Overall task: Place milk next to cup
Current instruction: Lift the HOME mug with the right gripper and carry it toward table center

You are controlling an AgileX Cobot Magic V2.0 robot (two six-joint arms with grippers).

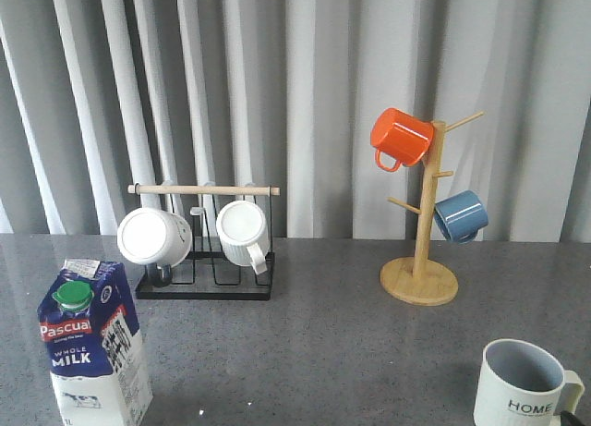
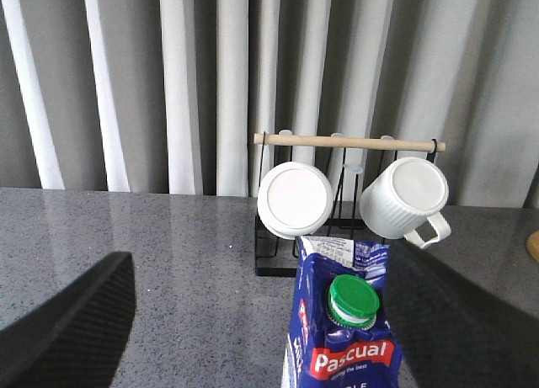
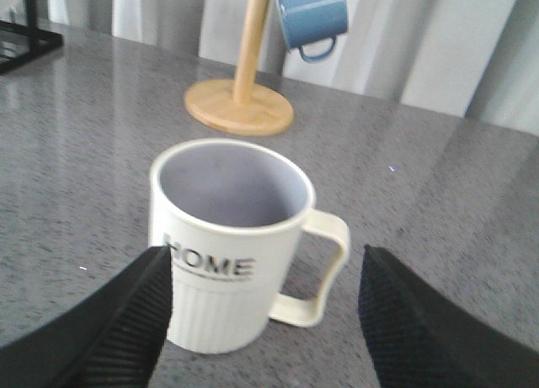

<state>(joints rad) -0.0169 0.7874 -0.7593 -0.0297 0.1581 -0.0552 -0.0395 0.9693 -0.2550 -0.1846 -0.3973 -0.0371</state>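
Note:
The milk (image 1: 92,343), a blue-and-white carton with a green cap, stands upright at the table's front left. In the left wrist view the milk (image 2: 345,329) sits between the wide-open fingers of my left gripper (image 2: 261,262), close to one finger (image 2: 472,321) and well apart from the other. The cup (image 1: 522,384), a pale smooth-sided mug lettered "HOME", stands at the front right. My right gripper (image 3: 265,257) is part open and still short of the cup (image 3: 227,236), which stands ahead of its fingers. Neither gripper holds anything.
A black wire rack (image 1: 203,287) with a wooden bar holds two white mugs (image 1: 152,237) at the back left. A wooden mug tree (image 1: 420,278) at the back right carries an orange mug (image 1: 402,138) and a blue mug (image 1: 460,215). Grey curtains hang behind.

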